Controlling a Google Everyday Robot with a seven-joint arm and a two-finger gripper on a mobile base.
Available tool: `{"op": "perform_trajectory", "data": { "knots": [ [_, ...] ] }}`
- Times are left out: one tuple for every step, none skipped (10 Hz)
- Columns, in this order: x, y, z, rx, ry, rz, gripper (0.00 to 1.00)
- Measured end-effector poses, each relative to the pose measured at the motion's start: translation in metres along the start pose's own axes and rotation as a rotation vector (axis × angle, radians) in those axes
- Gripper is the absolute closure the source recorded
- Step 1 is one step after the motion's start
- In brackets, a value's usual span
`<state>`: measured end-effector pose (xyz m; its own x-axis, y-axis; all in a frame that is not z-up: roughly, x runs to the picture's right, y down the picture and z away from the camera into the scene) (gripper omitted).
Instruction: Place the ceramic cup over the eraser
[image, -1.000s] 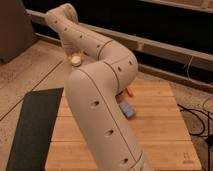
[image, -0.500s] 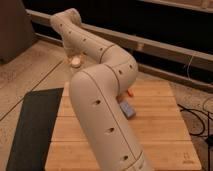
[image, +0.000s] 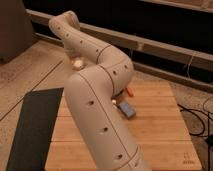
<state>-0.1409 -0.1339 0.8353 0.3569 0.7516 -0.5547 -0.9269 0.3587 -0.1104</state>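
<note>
Compared with half a second ago, the arm's (image: 100, 125) far link has swung a little to the right. The whitish cup (image: 78, 64) at its tip has gone with it, a touch right and lower. The eraser (image: 128, 109) lies at the same spot on the board (image: 165, 135), and the big near link has shifted a little to the left.

Camera view: the arm rises from the bottom edge, bends at an elbow over the board's back edge, reaches up and left, then turns down. The gripper (image: 75, 57) hangs at that downturned end, beyond the board's back-left corner and over the speckled floor (image: 30, 70). It is mostly hidden behind the wrist, so I cannot tell whether it is apart, together or clamped. The cup shows right at its lower end, touching it or very nearly, and I cannot tell whether it is gripped.

The eraser is a blue-grey block lying flat on the board, just right of the arm's near link and well apart from the cup. A small orange thing (image: 130, 91) sits near it, further back. A dark mat (image: 32, 125) lies along the board's left side. Cables (image: 197, 112) trail off the right edge.
</note>
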Motion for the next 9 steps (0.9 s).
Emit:
{"op": "perform_trajectory", "data": {
  "knots": [
    [0.002, 0.001, 0.002, 0.002, 0.013, 0.014, 1.00],
    [0.004, 0.002, 0.004, -0.005, 0.021, 0.026, 1.00],
    [0.005, 0.004, 0.008, -0.018, 0.030, 0.038, 1.00],
    [0.005, 0.006, 0.010, -0.033, 0.036, 0.046, 1.00],
    [0.005, 0.008, 0.013, -0.044, 0.040, 0.050, 1.00],
    [0.004, 0.009, 0.017, -0.053, 0.043, 0.053, 1.00],
    [0.004, 0.009, 0.021, -0.057, 0.051, 0.049, 1.00],
    [0.004, 0.010, 0.026, -0.060, 0.059, 0.041, 1.00],
    [0.004, 0.010, 0.029, -0.060, 0.064, 0.035, 1.00]
  ]
}}
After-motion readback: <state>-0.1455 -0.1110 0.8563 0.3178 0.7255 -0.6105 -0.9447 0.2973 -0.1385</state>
